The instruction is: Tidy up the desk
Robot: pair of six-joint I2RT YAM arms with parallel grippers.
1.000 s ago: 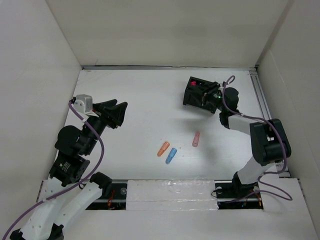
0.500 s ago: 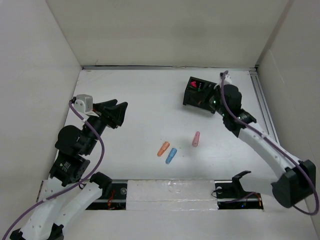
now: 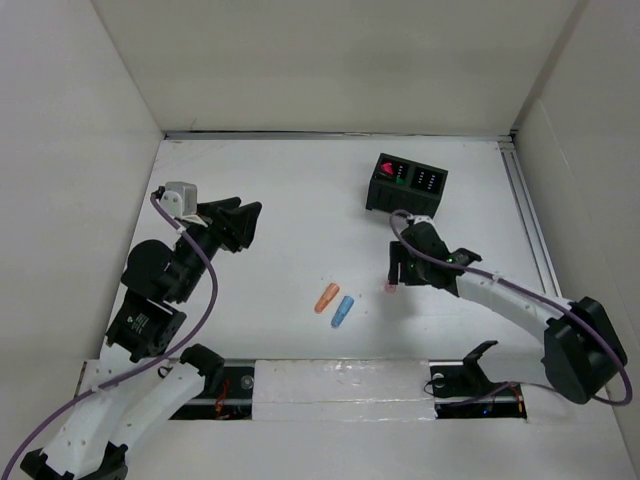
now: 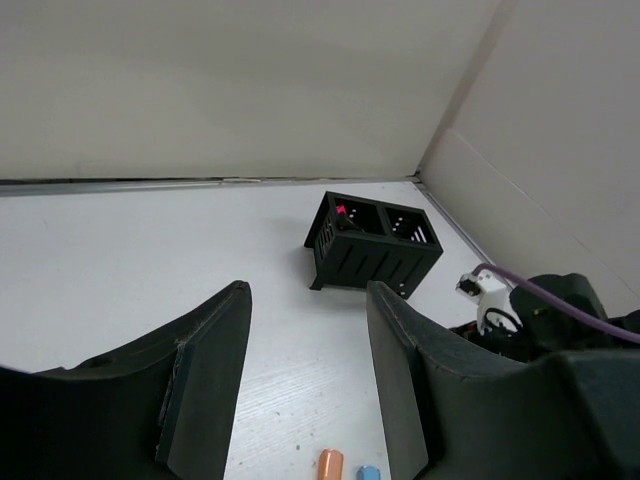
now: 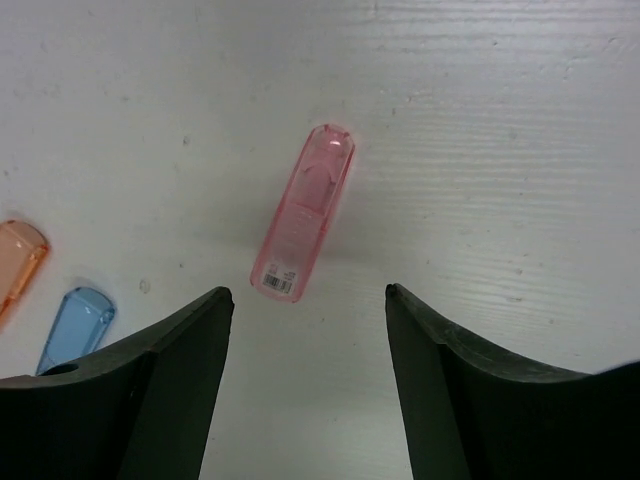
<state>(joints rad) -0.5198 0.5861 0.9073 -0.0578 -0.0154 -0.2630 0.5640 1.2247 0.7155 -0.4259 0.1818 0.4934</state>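
Our right fingers (image 5: 150,400) are spread, grasping nothing, above the pink plastic stick (image 5: 300,215) lying flat on the white desk surface (image 3: 280,180) spreading beneath us; our left fingers (image 4: 200,380) gape empty too.

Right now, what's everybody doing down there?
Left gripper open, empty. Right gripper open over pink piece. Loose on desk: orange piece, blue piece. Nothing blocking.
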